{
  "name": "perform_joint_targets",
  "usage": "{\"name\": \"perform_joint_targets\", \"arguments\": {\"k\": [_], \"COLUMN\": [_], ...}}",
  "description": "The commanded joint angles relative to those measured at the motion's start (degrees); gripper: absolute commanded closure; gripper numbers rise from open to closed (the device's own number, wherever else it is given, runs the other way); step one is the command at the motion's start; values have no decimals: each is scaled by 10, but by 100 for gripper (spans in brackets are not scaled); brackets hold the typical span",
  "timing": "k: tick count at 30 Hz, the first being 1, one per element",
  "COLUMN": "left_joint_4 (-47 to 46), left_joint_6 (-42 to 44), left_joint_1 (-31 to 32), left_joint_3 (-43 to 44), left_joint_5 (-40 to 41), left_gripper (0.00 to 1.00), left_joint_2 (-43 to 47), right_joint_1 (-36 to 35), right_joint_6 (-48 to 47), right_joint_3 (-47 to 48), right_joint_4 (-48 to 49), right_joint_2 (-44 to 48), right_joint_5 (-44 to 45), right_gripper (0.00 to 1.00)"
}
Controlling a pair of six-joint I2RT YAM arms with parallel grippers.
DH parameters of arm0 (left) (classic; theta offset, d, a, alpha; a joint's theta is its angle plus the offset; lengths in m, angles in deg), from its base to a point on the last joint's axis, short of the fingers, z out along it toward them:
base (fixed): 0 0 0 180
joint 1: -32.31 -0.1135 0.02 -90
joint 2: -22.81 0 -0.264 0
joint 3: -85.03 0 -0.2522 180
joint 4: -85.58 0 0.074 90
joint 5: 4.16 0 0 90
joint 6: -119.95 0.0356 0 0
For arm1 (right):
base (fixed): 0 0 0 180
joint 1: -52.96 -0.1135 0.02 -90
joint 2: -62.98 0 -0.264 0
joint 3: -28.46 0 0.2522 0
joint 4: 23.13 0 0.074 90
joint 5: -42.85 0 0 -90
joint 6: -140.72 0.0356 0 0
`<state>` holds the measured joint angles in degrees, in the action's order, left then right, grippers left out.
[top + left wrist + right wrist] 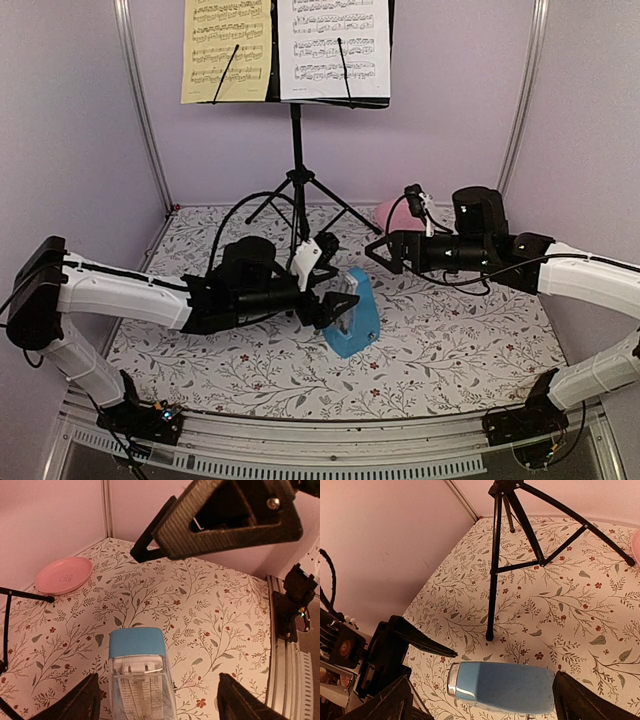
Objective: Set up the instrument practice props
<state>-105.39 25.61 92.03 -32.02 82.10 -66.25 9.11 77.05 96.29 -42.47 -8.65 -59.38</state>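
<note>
left hand [338, 305] released, flanking metronome [136, 642] | right hand [375, 252] released, clear of it

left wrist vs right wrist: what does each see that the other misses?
Left wrist only: the metronome seen from its clear front with the scale, and the whole pink plate. Right wrist only: the music stand tripod with its hub and spread legs, and the metronome's plain blue side. Both: the metronome between open fingers, of the left claw in one view and the right claw in the other, on the floral table cover.
</note>
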Motion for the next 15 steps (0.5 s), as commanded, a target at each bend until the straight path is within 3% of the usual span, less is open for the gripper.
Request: {"name": "perform_joint_targets", "arguments": {"k": [1,15], "left_joint_4": [-22,-28], "left_joint_6": [9,3], "left_joint_1": [-10,-14], "left_joint_3": [-20,6], "left_joint_5": [-41,-30], "left_gripper": [22,29], "left_joint_2": [9,-29], "right_joint_1": [-5,-10], "right_joint_6": [2,45], "right_joint_3": [20,28], "right_joint_4": [-15,-8], "right_joint_2": [-28,-99], "right_joint_5": [-7,-26], "right_gripper": [1,1]}}
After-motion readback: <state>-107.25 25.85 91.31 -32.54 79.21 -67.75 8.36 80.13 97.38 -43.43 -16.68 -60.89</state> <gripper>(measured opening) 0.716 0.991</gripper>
